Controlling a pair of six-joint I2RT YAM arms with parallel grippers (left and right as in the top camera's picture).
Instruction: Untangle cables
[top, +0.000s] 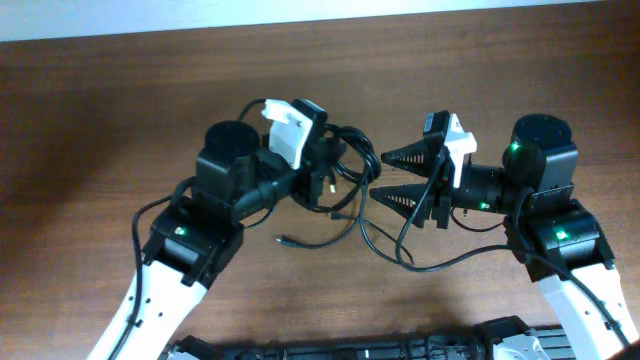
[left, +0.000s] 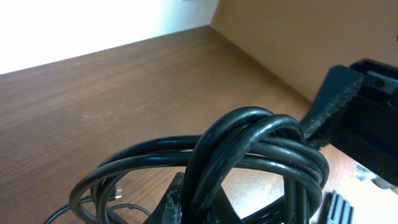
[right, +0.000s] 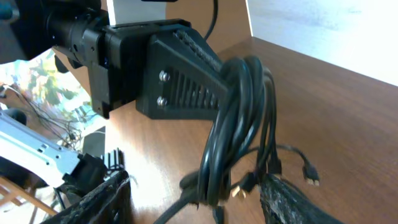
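Step in hand, by judgement: bringing the right gripper (top: 386, 177) in from right of centre to take a strand off the bunch.
- Right claw: jaws well apart, with a few hanging strands between them in the right wrist view. Nothing gripped yet.
- Left gripper (top: 328, 168): pinched fully closed on the cables (top: 352, 165), with the bunch lifted off the table (top: 120, 90) at centre of the overhead frame.

To do it well:
- Take one strand only, preferably a loose one hanging low, not the whole thick loop.
- Close just beside the left claw's hold, then draw slowly toward the right of frame.
- Keep the left hold firm.
- Ease off if the loop cinches instead of slipping, since that probably tightens the knot.

Look of the cables:
- Thin, black, glossy cords.
- Several turns wound over one another into a tight loop, centre to lower right in the left wrist view.
- Loose tails hanging above the table at lower centre of the overhead frame, one ending in a small plug (top: 283, 240) dangling in the air, well apart from both claws.
- Number of separate cords: cannot tell.
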